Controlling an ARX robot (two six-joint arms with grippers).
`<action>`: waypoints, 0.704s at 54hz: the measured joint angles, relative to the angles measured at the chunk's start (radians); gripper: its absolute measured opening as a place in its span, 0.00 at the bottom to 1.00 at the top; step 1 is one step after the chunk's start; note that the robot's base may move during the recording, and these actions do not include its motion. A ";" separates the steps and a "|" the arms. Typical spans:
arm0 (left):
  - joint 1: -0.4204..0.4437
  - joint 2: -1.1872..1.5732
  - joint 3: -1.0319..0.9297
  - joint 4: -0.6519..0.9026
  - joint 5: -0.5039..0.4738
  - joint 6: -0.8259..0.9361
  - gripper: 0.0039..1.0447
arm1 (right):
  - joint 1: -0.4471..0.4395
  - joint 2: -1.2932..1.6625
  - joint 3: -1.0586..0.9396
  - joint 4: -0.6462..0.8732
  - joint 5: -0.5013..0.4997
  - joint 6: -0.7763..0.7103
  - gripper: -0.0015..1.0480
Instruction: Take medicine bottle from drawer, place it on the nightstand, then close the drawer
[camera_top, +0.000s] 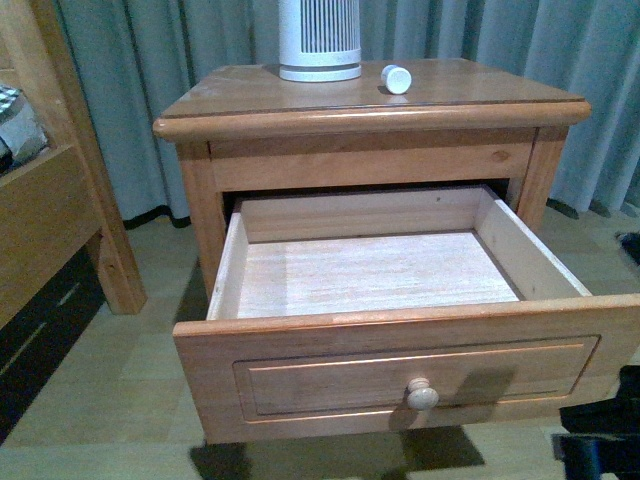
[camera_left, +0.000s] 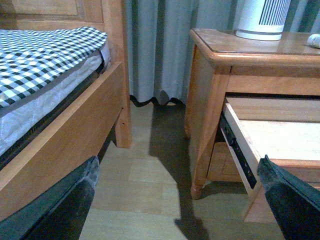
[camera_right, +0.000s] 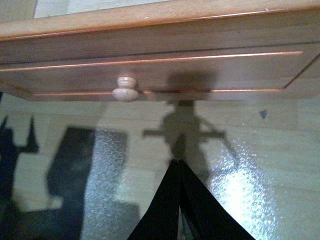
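Our medicine bottle (camera_top: 396, 79) lies atop the nightstand (camera_top: 480, 95), its drawer (camera_top: 400, 340) pulled out; our left gripper (camera_left: 178, 170) gapes empty, and our right gripper (camera_right: 178, 164) is pinched together, empty.

**Ann:** The left gripper (camera_left: 177, 167) is hanging low with its jaws thrown wide apart. Its dark fingers (camera_left: 75, 200) are sitting at opposite edges of its own wrist view.

**Bo:** And the right gripper (camera_right: 178, 165)?

**Ann:** It's the opposite: pressed together, with both black blades meeting in one sharp tip and no gap showing between them.

**Bo:** From the front view I'm only getting a dark piece of the right arm (camera_top: 600, 435), poking in at the bottom right corner. It's too cropped to read any pose.

**Ann:** Agreed, the wrist is staying out of sight there.
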 joint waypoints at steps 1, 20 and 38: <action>0.000 0.000 0.000 0.000 0.000 0.000 0.94 | 0.000 0.029 0.000 0.042 0.010 -0.016 0.03; 0.000 0.000 0.000 0.000 0.000 0.000 0.94 | -0.018 0.473 0.238 0.391 0.047 -0.213 0.03; 0.000 0.000 0.000 0.000 0.000 0.000 0.94 | -0.047 0.691 0.563 0.375 0.047 -0.375 0.03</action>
